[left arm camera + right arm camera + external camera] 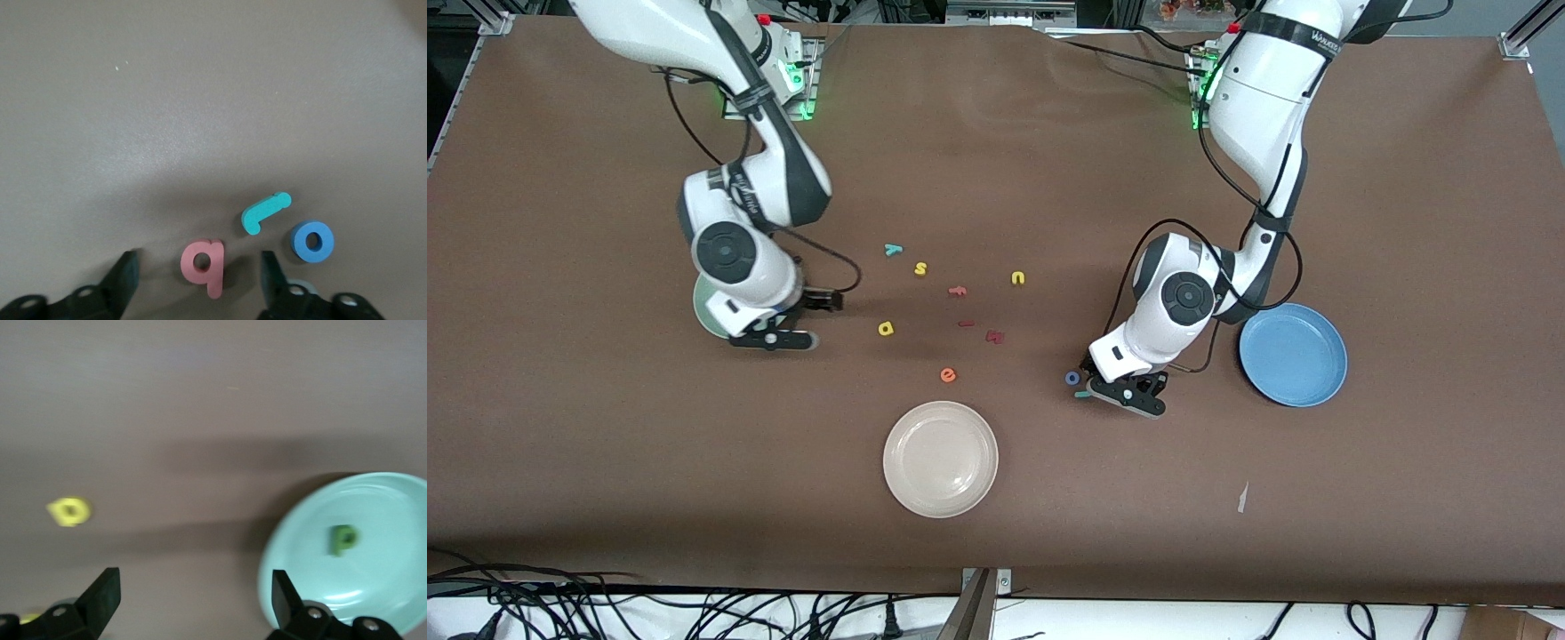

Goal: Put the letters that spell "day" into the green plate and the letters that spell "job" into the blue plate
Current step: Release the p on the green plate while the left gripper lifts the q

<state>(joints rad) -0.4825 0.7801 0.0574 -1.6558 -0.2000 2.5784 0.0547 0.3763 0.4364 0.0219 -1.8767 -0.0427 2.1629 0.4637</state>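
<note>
Two pincers spread: left pincer (197, 270) astride pink b (204, 264), right pincer (193, 597) above green plate (373, 587).

Bare table (649, 462) surrounds the cream plate (940, 459).

The left claw (197, 270) straddles the pink b (204, 264), fingers apart; teal j (265, 213) and blue o (312, 241) lie beside.

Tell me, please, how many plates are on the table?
3: the green plate under the right arm, the cream-white plate nearest the front camera, the blue plate at the left arm's end.
</note>
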